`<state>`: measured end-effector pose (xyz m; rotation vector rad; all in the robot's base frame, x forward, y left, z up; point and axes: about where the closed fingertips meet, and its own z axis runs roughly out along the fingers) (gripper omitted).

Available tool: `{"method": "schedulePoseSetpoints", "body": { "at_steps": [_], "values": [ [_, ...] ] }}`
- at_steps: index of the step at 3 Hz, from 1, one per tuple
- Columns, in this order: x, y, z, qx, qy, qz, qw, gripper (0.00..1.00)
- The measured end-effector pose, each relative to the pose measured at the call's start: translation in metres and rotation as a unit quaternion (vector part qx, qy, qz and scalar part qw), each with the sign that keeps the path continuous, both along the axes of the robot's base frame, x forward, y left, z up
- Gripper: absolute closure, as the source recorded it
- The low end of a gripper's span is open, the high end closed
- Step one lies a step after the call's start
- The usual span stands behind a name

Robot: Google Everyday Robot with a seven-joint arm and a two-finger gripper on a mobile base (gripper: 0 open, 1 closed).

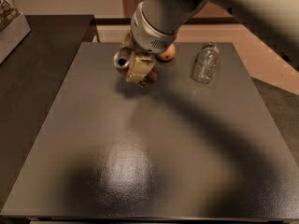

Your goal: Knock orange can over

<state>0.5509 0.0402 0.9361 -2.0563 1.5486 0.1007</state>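
The orange can (122, 59) is at the far middle of the dark table (140, 162). It is tipped far over. Its silver top with the opening faces left and toward the camera, and a brown part of its body (148, 80) shows to the lower right. My gripper (140, 70) is right on top of the can and covers its middle. The arm reaches in from the upper right.
A round orange fruit (166, 53) lies just behind the gripper. A clear plastic bottle (205, 62) stands upright at the far right. A darker counter (42, 55) adjoins the table on the left, with a box (9, 27) at its far end.
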Motion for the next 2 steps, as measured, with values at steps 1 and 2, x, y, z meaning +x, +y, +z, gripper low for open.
{"method": "schedulePoseSetpoints", "body": {
  "at_steps": [1, 2],
  "values": [
    [-0.0119, 0.0040, -0.0149, -0.047, -0.011, 0.049, 0.9977, 1.00],
    [-0.0201, 0.0086, -0.0241, -0.088, -0.034, 0.086, 0.9918, 1.00]
  ]
}}
